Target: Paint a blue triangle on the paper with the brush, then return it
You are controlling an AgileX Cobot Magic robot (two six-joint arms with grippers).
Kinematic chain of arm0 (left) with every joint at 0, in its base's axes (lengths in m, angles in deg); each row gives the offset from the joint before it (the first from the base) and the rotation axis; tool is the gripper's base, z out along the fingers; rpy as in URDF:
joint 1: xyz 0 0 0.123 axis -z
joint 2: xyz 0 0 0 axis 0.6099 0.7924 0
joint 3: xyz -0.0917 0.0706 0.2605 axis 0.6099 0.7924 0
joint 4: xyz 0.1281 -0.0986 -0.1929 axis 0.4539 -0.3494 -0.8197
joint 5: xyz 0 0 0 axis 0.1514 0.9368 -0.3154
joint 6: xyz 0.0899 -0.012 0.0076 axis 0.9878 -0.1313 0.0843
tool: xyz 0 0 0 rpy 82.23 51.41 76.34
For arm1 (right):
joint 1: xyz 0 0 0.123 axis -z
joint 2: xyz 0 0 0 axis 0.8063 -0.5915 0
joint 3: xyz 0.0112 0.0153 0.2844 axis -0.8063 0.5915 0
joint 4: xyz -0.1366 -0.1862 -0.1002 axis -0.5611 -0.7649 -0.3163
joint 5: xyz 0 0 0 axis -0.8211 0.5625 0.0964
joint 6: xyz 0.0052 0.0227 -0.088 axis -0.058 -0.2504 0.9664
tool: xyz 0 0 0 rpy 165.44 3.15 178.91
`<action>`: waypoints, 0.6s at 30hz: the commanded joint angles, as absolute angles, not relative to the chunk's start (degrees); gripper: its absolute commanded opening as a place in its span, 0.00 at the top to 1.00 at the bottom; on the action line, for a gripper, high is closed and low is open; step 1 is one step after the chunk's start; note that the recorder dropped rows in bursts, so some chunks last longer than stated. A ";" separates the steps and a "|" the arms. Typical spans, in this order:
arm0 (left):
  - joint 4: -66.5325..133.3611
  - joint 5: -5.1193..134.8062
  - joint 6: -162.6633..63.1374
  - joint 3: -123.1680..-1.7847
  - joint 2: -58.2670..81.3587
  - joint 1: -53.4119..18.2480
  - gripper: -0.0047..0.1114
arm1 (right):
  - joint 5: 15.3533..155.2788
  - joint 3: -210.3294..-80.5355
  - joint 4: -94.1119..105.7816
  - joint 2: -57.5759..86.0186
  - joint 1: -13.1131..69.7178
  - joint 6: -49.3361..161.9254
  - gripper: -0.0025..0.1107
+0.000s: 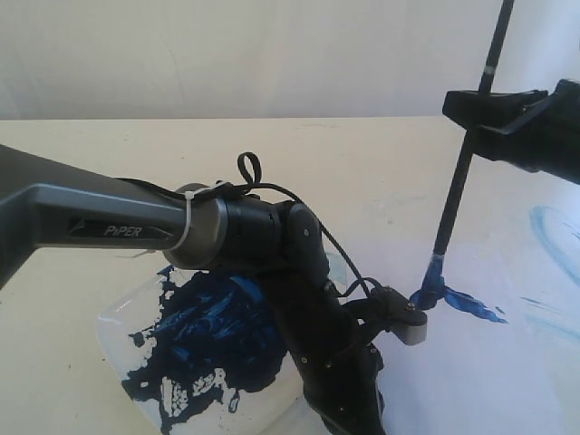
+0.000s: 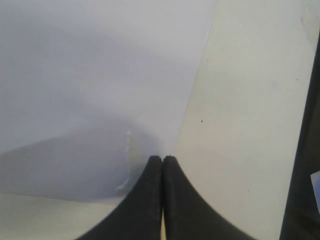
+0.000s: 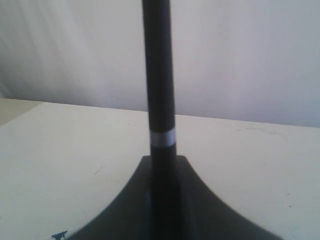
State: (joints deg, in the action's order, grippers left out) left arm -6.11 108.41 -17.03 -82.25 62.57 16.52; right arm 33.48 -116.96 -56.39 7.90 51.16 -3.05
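Right claw (image 1: 473, 113) clamped tight on the nearly upright brush (image 1: 456, 195), its tip touching dark-blue strokes (image 1: 453, 304) on the white paper (image 1: 517, 372). Left claw (image 2: 162, 161) fully closed, empty, at the paper's edge.

Item: painting station, one frame.
- Right gripper (image 1: 471, 111), upper right of frame, black, clamped on the brush (image 1: 456, 195).
- Brush: black handle, silver band near the top edge, standing nearly upright, blue-stained tip touching the paper (image 1: 517, 372).
- Paper: white, lower right, bearing thick dark-blue strokes (image 1: 458, 304) at the brush tip; faint light-blue smears (image 1: 551, 237) on the tabletop beyond its right edge.
- Left arm (image 1: 118, 227), grey, marked "PiPER", running from the left edge to bottom centre.
- Clear paint dish (image 1: 113, 331), lower left, smeared with dark-blue paint.
- Cream tabletop (image 1: 362, 163).
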 commanded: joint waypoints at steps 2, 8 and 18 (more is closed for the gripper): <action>-6.35 109.63 -17.14 -81.82 63.01 16.79 0.96 | 37.50 -114.23 -47.79 8.36 48.04 3.19 0.98; -6.35 109.63 -17.14 -81.82 63.01 16.79 0.96 | 37.43 -113.20 -45.13 8.36 46.86 6.81 0.98; -6.35 110.32 -17.14 -81.82 63.01 16.79 0.96 | 31.21 -113.20 -45.39 4.18 46.86 8.49 0.98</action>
